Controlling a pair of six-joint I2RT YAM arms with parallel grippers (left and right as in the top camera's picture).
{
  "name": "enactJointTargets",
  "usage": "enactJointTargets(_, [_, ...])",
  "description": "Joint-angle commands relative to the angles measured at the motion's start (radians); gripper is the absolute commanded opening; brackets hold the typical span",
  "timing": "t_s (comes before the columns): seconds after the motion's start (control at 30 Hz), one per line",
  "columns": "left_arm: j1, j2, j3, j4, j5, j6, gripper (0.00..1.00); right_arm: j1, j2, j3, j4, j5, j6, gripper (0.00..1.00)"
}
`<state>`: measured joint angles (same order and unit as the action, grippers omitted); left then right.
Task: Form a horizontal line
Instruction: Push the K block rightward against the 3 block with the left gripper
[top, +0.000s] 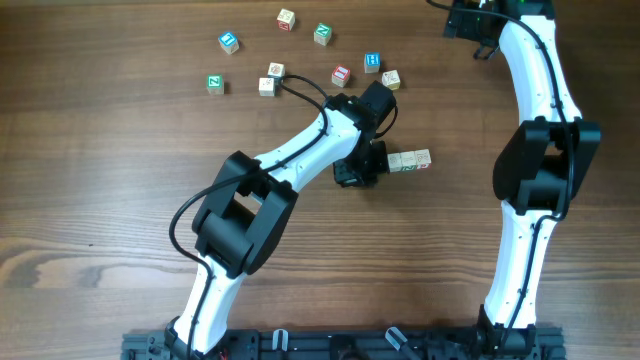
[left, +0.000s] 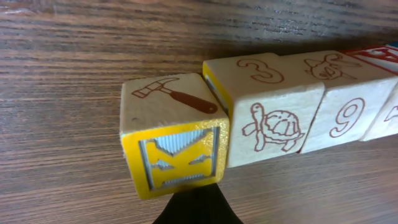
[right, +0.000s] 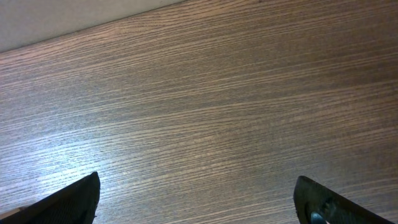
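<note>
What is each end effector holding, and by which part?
Nothing. The left end effector is shut, its tip at the face of the yellow K cube, not gripping it. The right end effector hangs open over the table.

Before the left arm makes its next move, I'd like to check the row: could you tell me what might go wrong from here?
The yellow-faced end cube sits skewed against the turtle cube, so a push from the shut left gripper right at it might turn it further and kink the horizontal line. The loose red-faced cube lies close by the left arm, which might knock it when moving.
</note>
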<state>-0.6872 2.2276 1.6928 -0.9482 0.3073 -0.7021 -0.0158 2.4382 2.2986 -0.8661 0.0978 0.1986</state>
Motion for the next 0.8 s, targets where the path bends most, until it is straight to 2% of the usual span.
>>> enactJointTargets(0.0, [0.003, -0.025, -0.006, 0.004, -0.037, -0.013, 0.04, 0.005, -0.007, 0.003, 0.003, -0.002, -0.013, 1.0])
enactJointTargets(0.27, [0.003, -0.025, -0.006, 0.021, -0.039, -0.013, 0.04, 0.005, -0.007, 0.003, 0.003, -0.002, -0.013, 1.0])
enactJointTargets(0.43, [0.005, -0.025, -0.006, -0.084, -0.013, -0.002, 0.04, 0.005, -0.007, 0.003, 0.003, -0.002, -0.013, 1.0])
enactJointTargets(0.63, [0.096, -0.029, -0.006, -0.076, -0.018, 0.018, 0.04, 0.005, -0.007, 0.003, 0.003, -0.002, -0.013, 1.0])
enactJointTargets(0.77, [0.153, -0.029, -0.006, -0.005, -0.157, 0.017, 0.04, 0.005, -0.007, 0.003, 0.003, -0.002, -0.013, 1.0])
